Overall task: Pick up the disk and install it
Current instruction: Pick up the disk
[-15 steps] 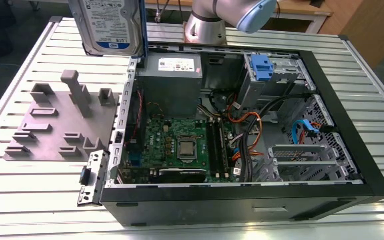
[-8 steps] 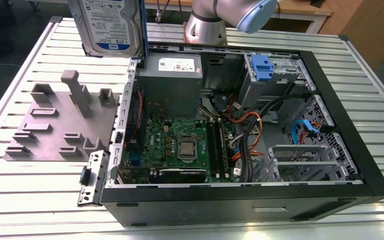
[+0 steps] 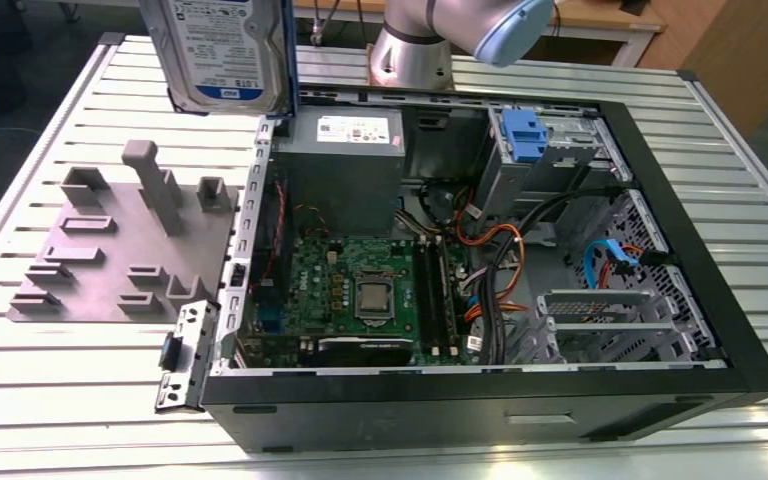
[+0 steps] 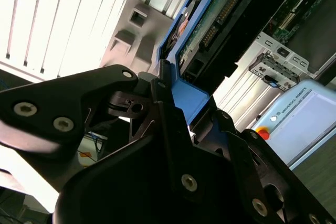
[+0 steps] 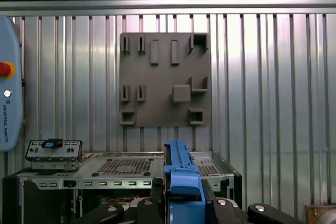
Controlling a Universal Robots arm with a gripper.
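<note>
**Disk (image 3: 217, 50) held aloft by the open computer case (image 3: 704, 330)**

The gripper (image 4: 184, 98) is clamped tight on the disk's blue rail (image 5: 181, 177), fingers pinching it from both sides. The disk hangs upright, clear of the slatted table (image 3: 37, 400), above the case's wall on the exterior view's left, near the grey fixture plate (image 3: 104, 260).

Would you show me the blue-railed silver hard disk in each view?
Exterior view: blue-railed silver hard disk in the air at the exterior view's left.
First wrist view: edge-on, in the gripper.
Second wrist view: circuit side showing, in the gripper.
Shared landmark: grey slotted fixture plate.
</note>
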